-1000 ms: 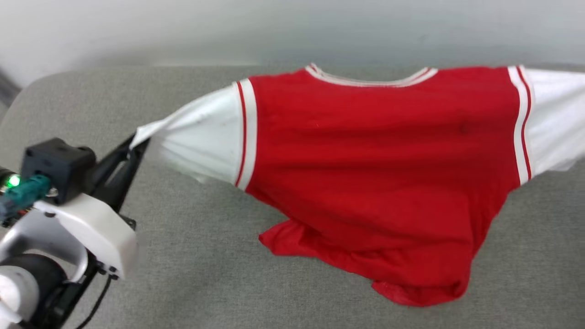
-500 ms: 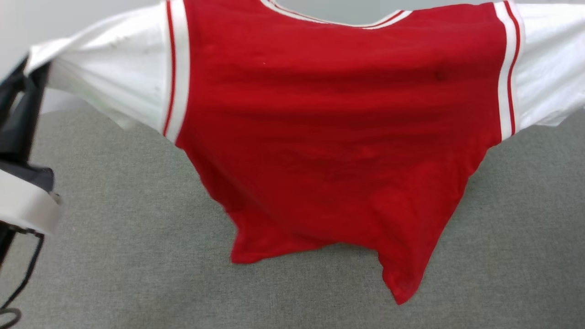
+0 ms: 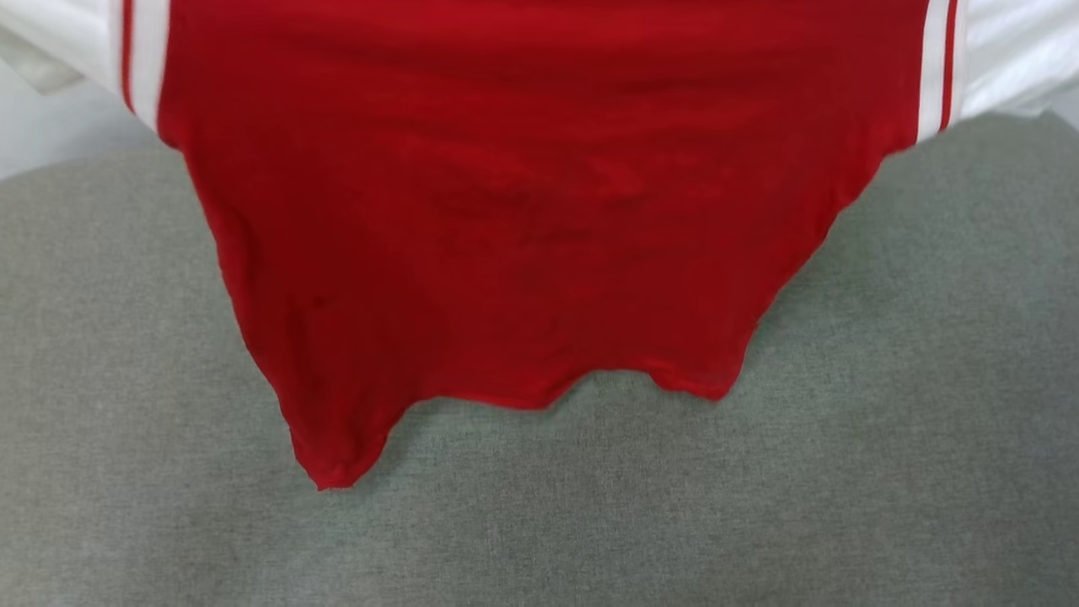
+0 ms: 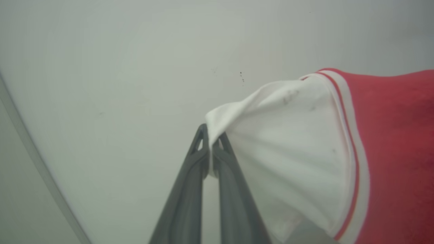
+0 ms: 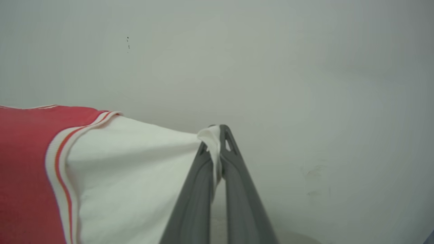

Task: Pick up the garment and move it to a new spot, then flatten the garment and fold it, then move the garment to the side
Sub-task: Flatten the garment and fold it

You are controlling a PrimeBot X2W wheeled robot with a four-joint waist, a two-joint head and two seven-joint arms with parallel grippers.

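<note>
The garment [image 3: 506, 211], a red jersey with white sleeves and red-and-white striped seams, hangs spread out in the air above the grey cushion [image 3: 759, 506]; its hem dangles just over the fabric. In the left wrist view my left gripper [image 4: 212, 137] is shut on the tip of one white sleeve [image 4: 288, 152]. In the right wrist view my right gripper [image 5: 215, 135] is shut on the tip of the other white sleeve [image 5: 135, 176]. The collar is above the head view's top edge.
A pale wall [image 4: 135, 67] stands behind the raised garment in both wrist views. The grey cushion's far edge [image 3: 50, 169] curves away at the left against the wall.
The garment has risen from the cushion and come closer, its crumpled lower part now hanging free. The left gripper has left the head view at the upper left.
</note>
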